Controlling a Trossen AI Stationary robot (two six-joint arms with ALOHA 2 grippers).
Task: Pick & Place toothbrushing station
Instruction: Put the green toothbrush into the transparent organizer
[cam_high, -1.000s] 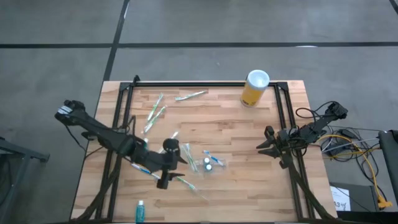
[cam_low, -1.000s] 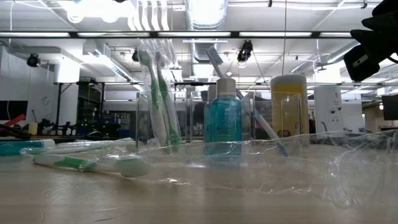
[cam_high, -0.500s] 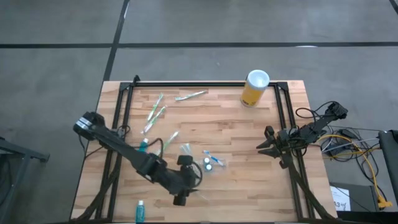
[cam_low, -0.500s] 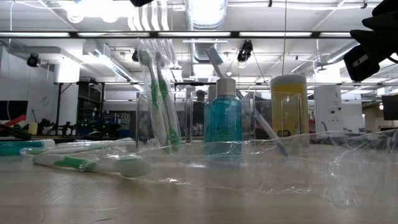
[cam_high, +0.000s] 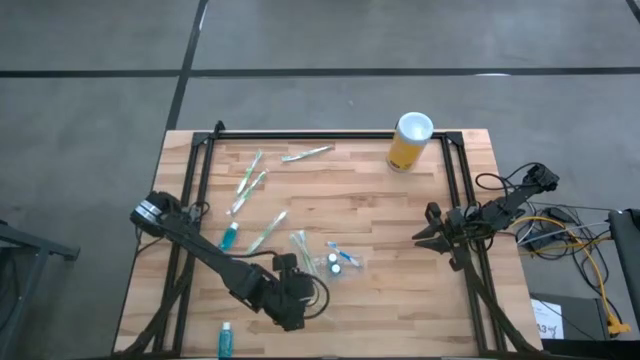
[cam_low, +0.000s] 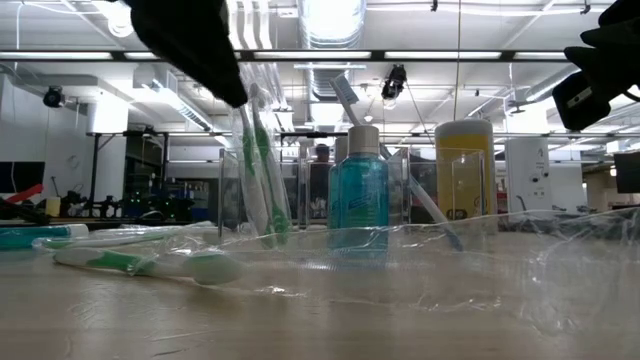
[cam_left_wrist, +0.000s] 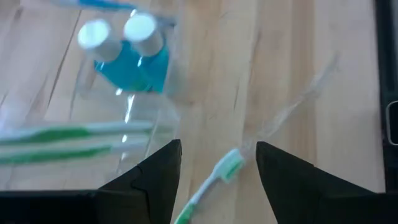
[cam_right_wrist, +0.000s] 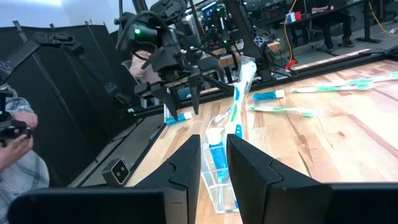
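The clear plastic cup (cam_high: 335, 262) stands on the wooden table with teal white-capped tubes (cam_left_wrist: 132, 55) and toothbrushes (cam_low: 255, 150) upright inside. My left gripper (cam_high: 300, 292) hovers open just near-left of the cup, slanting down. In the left wrist view a white-green toothbrush (cam_left_wrist: 221, 174) lies on the table between its fingers, untouched. More toothbrushes (cam_high: 246, 178) (cam_high: 306, 153) (cam_high: 266, 232) and loose teal tubes (cam_high: 230, 237) (cam_high: 226, 340) lie flat on the wood. My right gripper (cam_high: 430, 232) waits nearly shut at the table's right side.
A tall yellow cylinder with a white top (cam_high: 410, 140) stands at the far right of the table. Black frame rails (cam_high: 195, 200) (cam_high: 465, 200) run along the table's left and right sides. Crinkled clear film (cam_low: 560, 260) lies near the low camera.
My left gripper has gone toward the table's near edge and to the right, sinking and rolling as it went, and now hangs close beside the cup. Its arm has uncovered a teal tube and a toothbrush left of the cup. The cup and brushes have stayed put.
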